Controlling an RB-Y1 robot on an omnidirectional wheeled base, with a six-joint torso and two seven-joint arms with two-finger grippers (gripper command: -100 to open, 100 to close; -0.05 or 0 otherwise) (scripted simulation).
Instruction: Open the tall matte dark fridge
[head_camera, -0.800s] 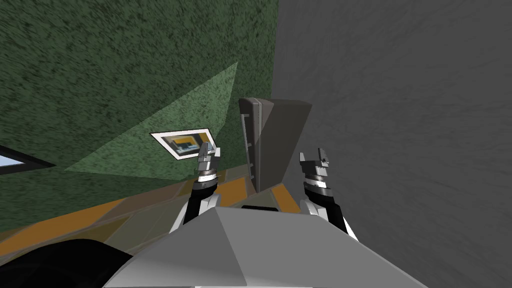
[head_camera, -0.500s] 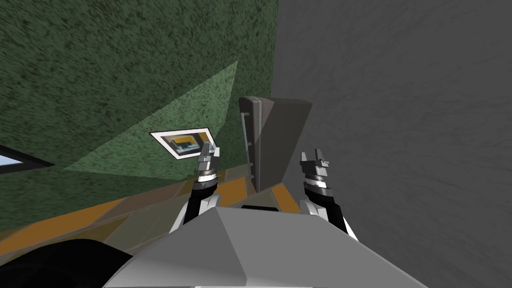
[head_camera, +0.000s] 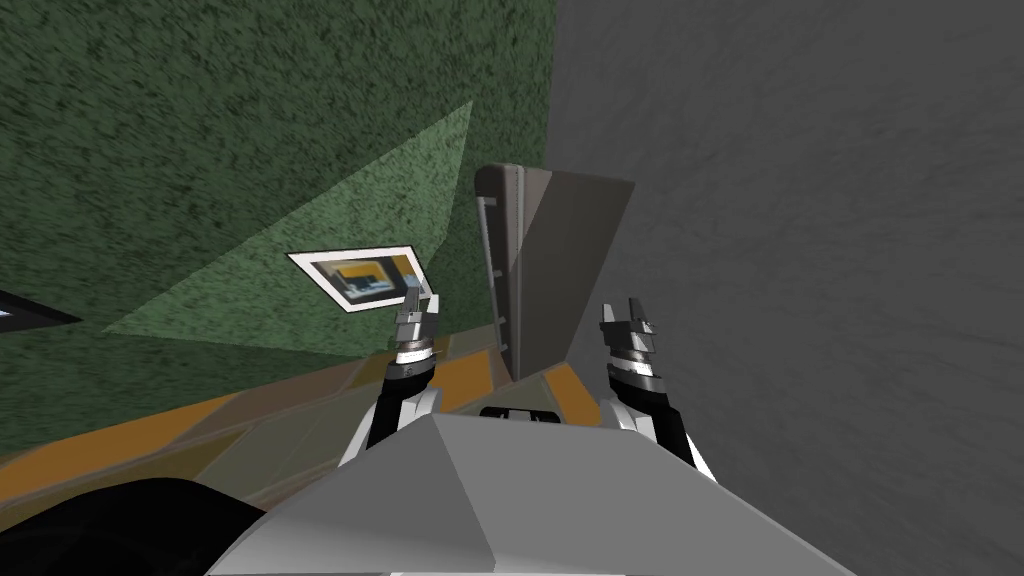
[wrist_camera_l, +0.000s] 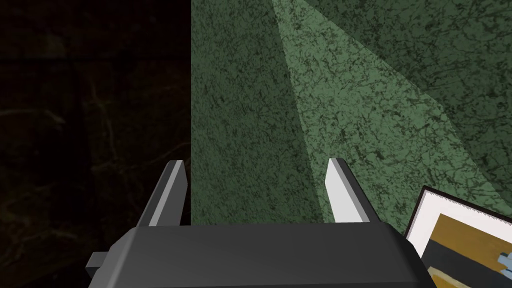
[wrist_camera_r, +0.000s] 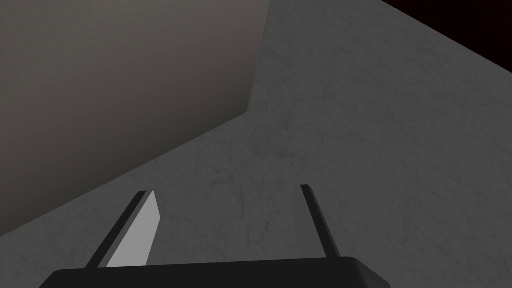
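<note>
Fridge (head_camera: 558, 270) closed, well ahead between left jaws and right jaws, both spread.

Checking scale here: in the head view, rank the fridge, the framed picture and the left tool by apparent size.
1. fridge, by far largest.
2. framed picture.
3. left tool, smallest here, though it is nearer the camera, so true size is unsure.

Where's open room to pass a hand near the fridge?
Free: between the framed picture and the handles of the fridge, along the green wall, near the open left gripper. Tight: where the fridge meets the grey wall, beside the open right gripper.
</note>
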